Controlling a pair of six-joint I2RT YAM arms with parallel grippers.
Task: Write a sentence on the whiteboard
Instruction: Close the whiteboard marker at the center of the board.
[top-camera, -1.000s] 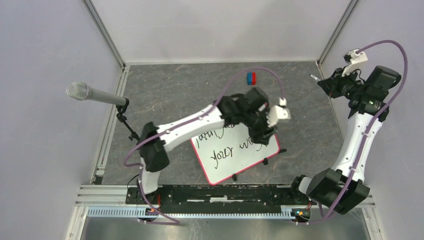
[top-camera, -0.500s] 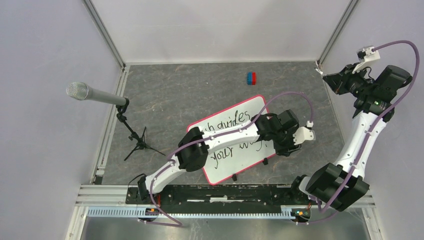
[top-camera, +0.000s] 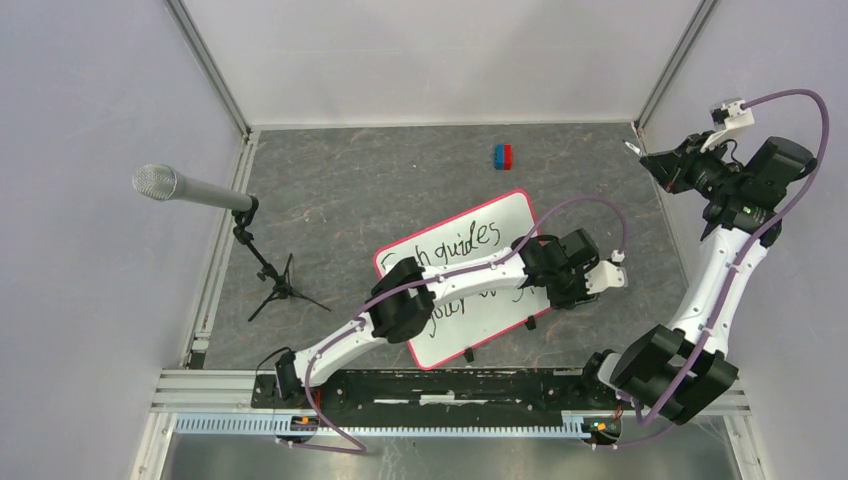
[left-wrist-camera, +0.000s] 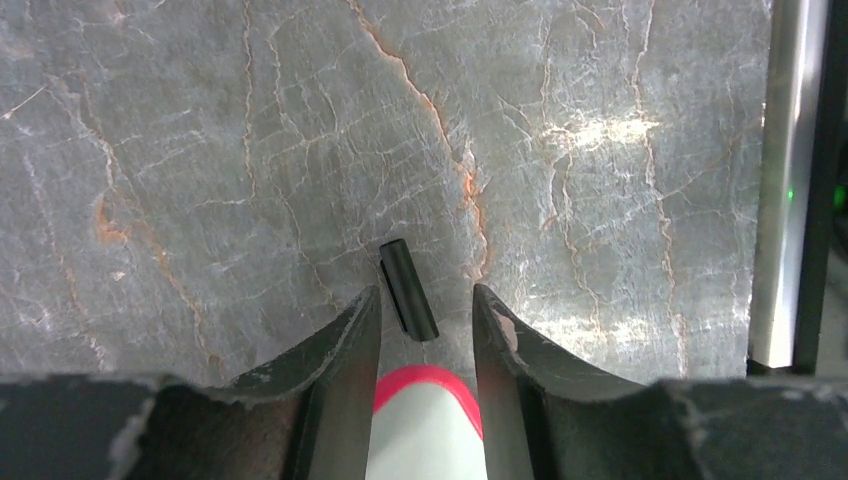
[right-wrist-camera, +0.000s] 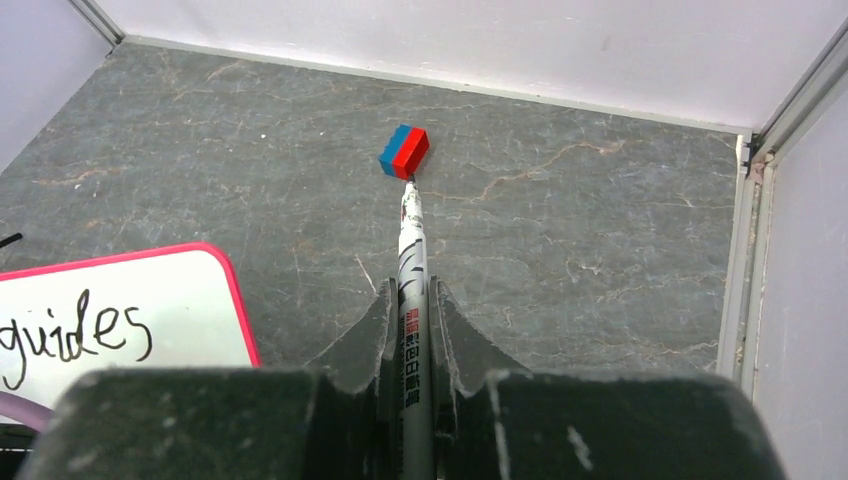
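The whiteboard (top-camera: 465, 335) is white, rimmed red-pink, with black writing (top-camera: 470, 240). At its twelve o'clock a blue-and-red block (top-camera: 502, 156) sits on the grey, orange-veined table (top-camera: 380, 180). The marker (right-wrist-camera: 412, 260) is white with black print.

A microphone (top-camera: 158, 182) on a tripod (top-camera: 283, 290) stands at left; a red-blue block (top-camera: 502, 156) lies far back.

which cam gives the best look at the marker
Right wrist: the marker sits mid-frame, clamped in the right gripper, tip toward the red-blue block. The top view shows only a sliver of it poking from that gripper at far right. The left wrist view shows none of it.
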